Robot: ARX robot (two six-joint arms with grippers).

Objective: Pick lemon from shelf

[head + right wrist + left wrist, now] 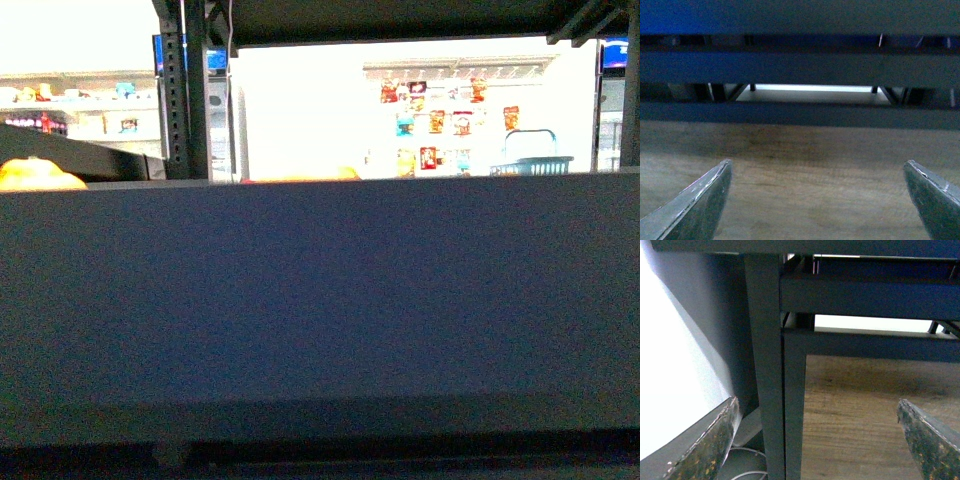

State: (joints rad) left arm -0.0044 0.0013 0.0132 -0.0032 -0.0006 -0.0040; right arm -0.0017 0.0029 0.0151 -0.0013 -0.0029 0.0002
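The lemon cannot be picked out for certain. A yellow-orange fruit (38, 178) peeks over the shelf (320, 300) at far left, mostly hidden by its dark tray front. Lower down, the left hand (820, 440) and right hand (817, 200) face the shelf's wood-grain panel (805, 160), fingers spread apart, holding nothing.

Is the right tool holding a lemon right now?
No, the right tool is open and empty; only a wood-grain surface shows in the gap.
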